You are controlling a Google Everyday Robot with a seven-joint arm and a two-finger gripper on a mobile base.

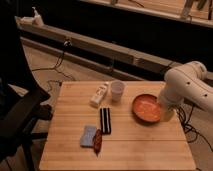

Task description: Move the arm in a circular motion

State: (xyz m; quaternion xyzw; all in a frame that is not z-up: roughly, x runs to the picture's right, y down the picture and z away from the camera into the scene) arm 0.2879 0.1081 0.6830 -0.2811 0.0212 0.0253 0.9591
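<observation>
So the arm (187, 85) comes in from the right edge of the shot, a chunky white elbow hanging over the far right corner of the table (135, 150), then dropping down toward the tabletop. Its upper part is cut off by the frame, so we can't see where it mounts. The gripper (167, 113) is at the low end of that arm, right up against the right rim of the orange bowl (146, 108). It sits in shadow behind the wrist, and we honestly can't say if it's parted or clamped, or if it's touching the bowl or holding anything.

Room-wise: the near right part of the table is bare wood, and so is the strip to the right of the bowl. Left of the bowl things get busier. There's a white cup (117, 91) standing upright, with a white bottle (99, 95) lying on its side just beside it. Nearer to us is a black oblong thing (105, 120), then a blue packet (88, 135) with a reddish-brown wrapper (97, 141) touching its right side. We can't make out what those two really are.

Off the table, a dark chair (17, 115) sits close to the left edge, cables (55, 65) trail across the floor behind, and a long low ledge (100, 47) runs along the back.
</observation>
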